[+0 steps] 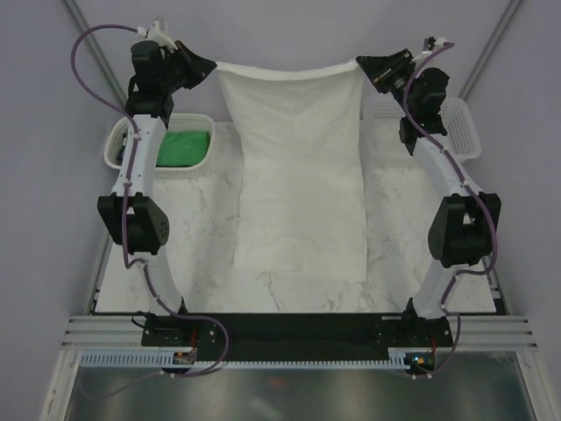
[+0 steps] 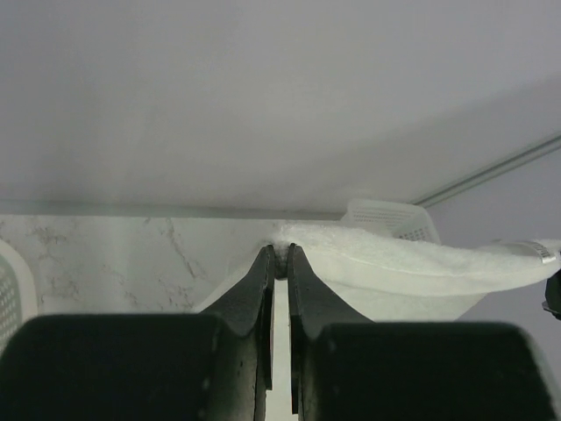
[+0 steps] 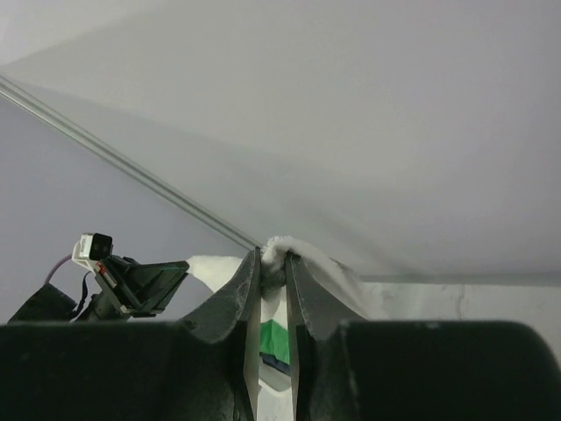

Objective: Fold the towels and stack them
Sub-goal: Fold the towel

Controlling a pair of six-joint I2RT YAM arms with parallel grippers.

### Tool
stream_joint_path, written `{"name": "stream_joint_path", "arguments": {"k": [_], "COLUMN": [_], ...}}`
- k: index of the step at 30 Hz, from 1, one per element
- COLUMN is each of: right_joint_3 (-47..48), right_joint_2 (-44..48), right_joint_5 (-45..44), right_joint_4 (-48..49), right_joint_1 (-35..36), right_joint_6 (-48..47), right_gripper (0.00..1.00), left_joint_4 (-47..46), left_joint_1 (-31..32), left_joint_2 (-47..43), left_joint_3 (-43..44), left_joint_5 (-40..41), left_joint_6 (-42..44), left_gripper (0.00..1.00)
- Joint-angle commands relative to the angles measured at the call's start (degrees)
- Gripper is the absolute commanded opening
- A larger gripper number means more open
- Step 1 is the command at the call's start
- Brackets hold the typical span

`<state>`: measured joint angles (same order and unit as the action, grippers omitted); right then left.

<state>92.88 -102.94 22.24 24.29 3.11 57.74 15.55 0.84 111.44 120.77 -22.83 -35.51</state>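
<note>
With the soft white cloth towel (image 1: 298, 167) hung between your left gripper (image 1: 209, 67) and right gripper (image 1: 361, 63), each clamped on a top corner, its lower end on the marble table (image 1: 210, 263), pulling apart unevenly could tug a thin pinch loose.

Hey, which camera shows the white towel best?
The top external view: the whole white towel hangs stretched between the left claw and right claw. Each wrist view shows only a pinched corner and a strip of edge.
</note>
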Motion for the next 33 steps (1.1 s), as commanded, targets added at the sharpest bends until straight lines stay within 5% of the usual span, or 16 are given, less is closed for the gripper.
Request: {"name": "stream_joint_path", "arguments": {"k": [1, 12, 21, 33], "right_joint_3": [8.17, 15.76, -2.77, -16.4], "right_joint_2": [-5.42, -21.52, -13.27, 1.5], "right_joint_5": [2.02, 6.49, 11.25, 12.22], "right_joint_4": [10.42, 14.9, 17.72, -10.12], "right_joint_1": [0.05, 0.31, -0.12, -0.74], "right_joint_6": [2.03, 2.21, -1.66, -23.16], "right_gripper": [0.0, 0.0, 0.0, 0.0], "left_joint_4": [-8.69, -17.03, -17.92, -15.9], "left_joint_1": [-0.49, -0.49, -0.67, -2.34], "left_joint_2": [4.37, 11.96, 1.96, -11.5], "left_joint_3": [8.25, 6.68, -13.17, -36.29], "left_joint_5": [-0.81, -5.64, -10.39, -13.21], "left_joint_6": [1.94, 2.81, 7.2, 10.72], "left_gripper": [0.02, 0.02, 0.02, 0.02]}}
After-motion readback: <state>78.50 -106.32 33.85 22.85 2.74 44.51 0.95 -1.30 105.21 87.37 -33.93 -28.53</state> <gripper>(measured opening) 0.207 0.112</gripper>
